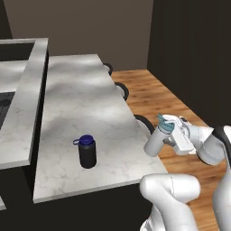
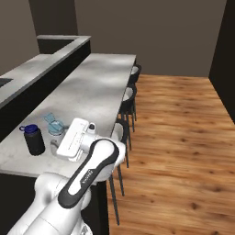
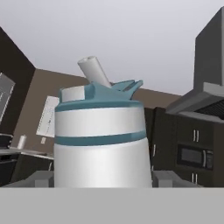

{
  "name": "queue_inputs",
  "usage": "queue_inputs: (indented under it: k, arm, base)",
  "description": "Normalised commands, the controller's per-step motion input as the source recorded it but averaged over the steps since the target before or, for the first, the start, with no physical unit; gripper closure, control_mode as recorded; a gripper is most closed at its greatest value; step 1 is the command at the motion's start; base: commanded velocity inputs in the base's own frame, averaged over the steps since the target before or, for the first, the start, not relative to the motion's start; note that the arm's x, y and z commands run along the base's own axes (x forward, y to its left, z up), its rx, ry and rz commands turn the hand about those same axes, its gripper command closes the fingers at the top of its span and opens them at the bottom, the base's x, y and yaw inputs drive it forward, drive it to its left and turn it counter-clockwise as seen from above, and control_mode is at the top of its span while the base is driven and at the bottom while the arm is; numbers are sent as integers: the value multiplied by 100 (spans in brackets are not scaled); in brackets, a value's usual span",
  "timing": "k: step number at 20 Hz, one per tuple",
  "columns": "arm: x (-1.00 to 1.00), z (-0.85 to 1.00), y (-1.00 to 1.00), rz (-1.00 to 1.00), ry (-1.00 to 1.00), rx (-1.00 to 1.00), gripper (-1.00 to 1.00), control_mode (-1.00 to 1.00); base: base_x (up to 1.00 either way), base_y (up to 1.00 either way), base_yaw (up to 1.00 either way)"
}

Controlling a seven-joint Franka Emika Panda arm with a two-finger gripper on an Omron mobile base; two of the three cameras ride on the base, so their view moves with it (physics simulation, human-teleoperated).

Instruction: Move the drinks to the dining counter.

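Drinks first: on the dining counter (image 1: 85,113), toward its near edge, the wide black bottle (image 1: 87,152) with a blue cap stands upright at about 8 o'clock in the left base view. Going right, the slim white-grey bottle (image 1: 155,140) with its light-blue spout lid is at 4 o'clock, tilted, its base over the counter's right edge, whether touching the marble I cannot tell. The gripper (image 1: 173,135) holds it from the right; the jaws stand partly apart, closed on the bottle's body. Black stools (image 1: 122,90) line the counter's right side over the wooden floor (image 1: 158,97).

In the right base view the black bottle (image 2: 34,139) sits at 8 o'clock; the light-blue lid (image 2: 54,125) shows just right of it, beside the gripper (image 2: 59,146).

In the hand view the white-grey bottle (image 3: 100,142) sits between the finger tips (image 3: 40,178).
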Motion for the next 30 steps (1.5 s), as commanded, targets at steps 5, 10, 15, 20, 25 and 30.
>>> queue_inputs:
  k: [5,10,15,20,25,30]
  arm:
    - [12,0,1,-4,0,-9,100,-100]
    - [15,0,4,-7,0,-9,100,-100]
    - [23,-15,0,-4,7,-1,100,-100]
    - [22,-38,0,0,4,3,100,-100]
    - [9,-26,0,0,0,-2,100,-100]
    - [0,-17,0,0,0,-5,100,-100]
  base:
    - [0,0,0]
    - [0,0,0]
    - [0,0,0]
    - [0,0,0]
    - [0,0,0]
    - [0,0,0]
